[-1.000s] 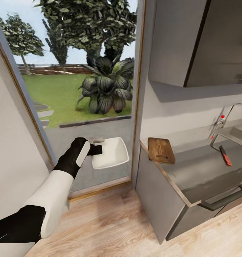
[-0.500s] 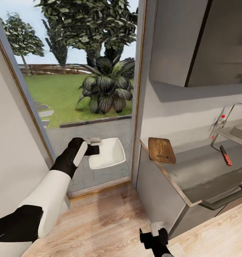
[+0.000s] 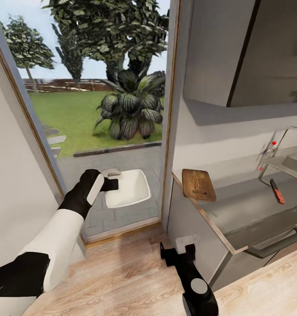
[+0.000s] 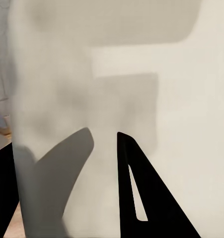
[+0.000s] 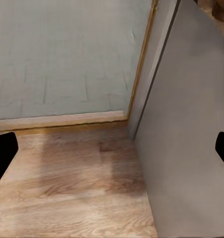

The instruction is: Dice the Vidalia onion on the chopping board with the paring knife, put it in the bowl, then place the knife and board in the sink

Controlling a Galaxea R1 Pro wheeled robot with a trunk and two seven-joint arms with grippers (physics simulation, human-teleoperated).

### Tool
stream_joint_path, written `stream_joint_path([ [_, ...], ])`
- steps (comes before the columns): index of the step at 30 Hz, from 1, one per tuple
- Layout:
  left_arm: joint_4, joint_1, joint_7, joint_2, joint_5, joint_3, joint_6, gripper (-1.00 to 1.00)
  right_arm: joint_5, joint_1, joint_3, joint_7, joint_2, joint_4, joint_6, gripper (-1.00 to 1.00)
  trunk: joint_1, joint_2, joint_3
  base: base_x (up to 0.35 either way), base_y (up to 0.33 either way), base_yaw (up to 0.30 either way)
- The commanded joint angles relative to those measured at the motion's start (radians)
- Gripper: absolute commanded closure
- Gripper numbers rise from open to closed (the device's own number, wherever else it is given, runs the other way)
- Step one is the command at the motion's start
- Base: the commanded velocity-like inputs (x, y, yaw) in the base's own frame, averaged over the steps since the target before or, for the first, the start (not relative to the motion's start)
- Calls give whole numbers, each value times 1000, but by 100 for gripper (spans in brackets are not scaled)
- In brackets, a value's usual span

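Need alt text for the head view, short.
The left gripper holds a white bowl by its rim in front of a glass door to a garden. To the right, a chopping board and red-handled paring knife lie on the countertop near the sink; the open right gripper hangs above the wood floor.

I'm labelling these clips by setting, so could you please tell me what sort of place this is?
Most likely a home kitchen beside a garden window: a grey countertop with a chopping board and paring knife, a sink with a chrome tap, and wall cabinets above.
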Motion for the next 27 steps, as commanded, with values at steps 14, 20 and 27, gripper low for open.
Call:
stream_joint_path([
  [14, 30, 0, 9, 9, 16, -3, 1, 100, 21, -155, 18, -4, 0, -51, 44, -100, 0, -2, -2, 0, 0, 0],
  [20, 52, 0, 8, 4, 17, -4, 0, 100, 22, -242, 18, -10, 0, -68, 51, -100, 0, -2, -2, 0, 0, 0],
  [27, 55, -1, 8, 3, 17, -4, 0, 100, 22, -295, 17, -20, 0, -73, 52, -100, 0, -2, -2, 0, 0, 0],
])
